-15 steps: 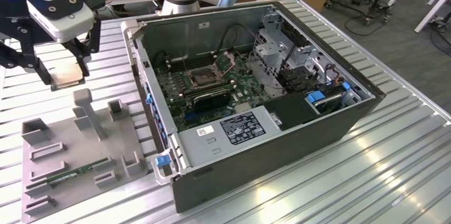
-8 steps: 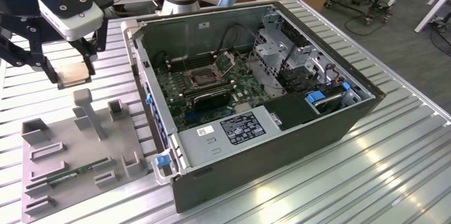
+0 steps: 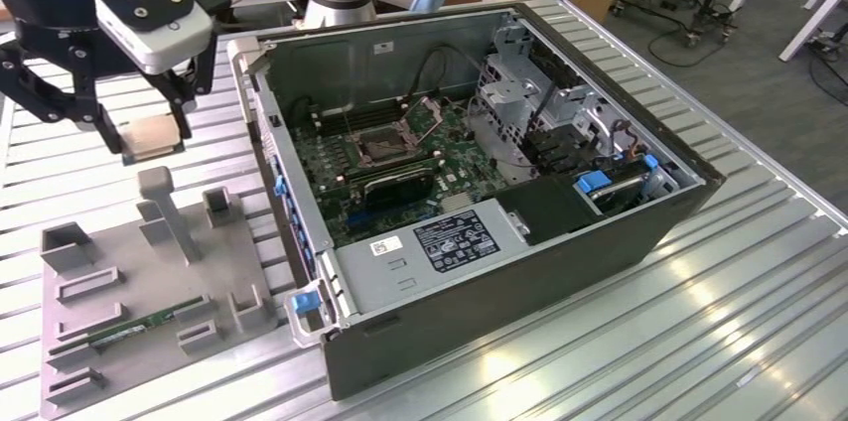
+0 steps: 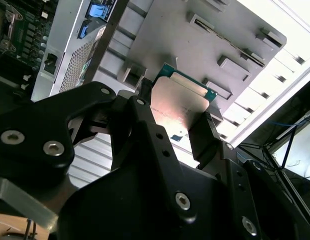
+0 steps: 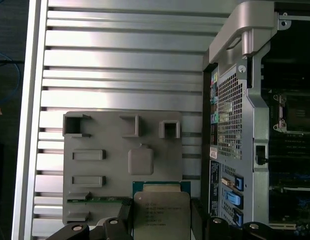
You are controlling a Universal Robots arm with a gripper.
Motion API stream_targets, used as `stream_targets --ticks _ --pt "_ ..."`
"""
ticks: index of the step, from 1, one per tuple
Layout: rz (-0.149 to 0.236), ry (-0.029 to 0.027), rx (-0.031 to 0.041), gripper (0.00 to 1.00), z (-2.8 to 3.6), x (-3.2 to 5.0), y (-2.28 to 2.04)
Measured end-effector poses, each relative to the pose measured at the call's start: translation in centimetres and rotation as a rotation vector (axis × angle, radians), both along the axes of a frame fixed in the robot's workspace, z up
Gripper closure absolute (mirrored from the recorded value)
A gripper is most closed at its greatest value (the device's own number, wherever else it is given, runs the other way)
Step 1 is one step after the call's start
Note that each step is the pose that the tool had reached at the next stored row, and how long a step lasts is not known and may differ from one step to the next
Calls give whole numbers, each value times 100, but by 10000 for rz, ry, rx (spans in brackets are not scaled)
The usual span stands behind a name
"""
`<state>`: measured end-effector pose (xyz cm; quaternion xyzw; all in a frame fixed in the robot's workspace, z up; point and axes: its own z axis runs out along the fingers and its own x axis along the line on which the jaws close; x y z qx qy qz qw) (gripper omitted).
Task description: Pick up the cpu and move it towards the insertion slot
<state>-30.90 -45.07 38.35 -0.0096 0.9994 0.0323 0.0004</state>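
cpu (image 5: 161, 210) clamped in tool (image 5: 161, 218), held above grey tray (image 5: 95, 145)

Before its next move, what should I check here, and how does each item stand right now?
1. cpu gripped by the end effector on two opposite edges: ok.
2. cpu lifted off the gray tray: ok.
3. cpu above the insertion slot: not ok; it hangs outside the computer case.
4. Case side open, slot in sight: ok.
5. Chip orientation matching the slot: cannot tell.
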Motion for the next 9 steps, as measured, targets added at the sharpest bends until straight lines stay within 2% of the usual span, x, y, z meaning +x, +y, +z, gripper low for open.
stream_targets --ticks 9 --pt "-1 1 -1 45 0 120 1"
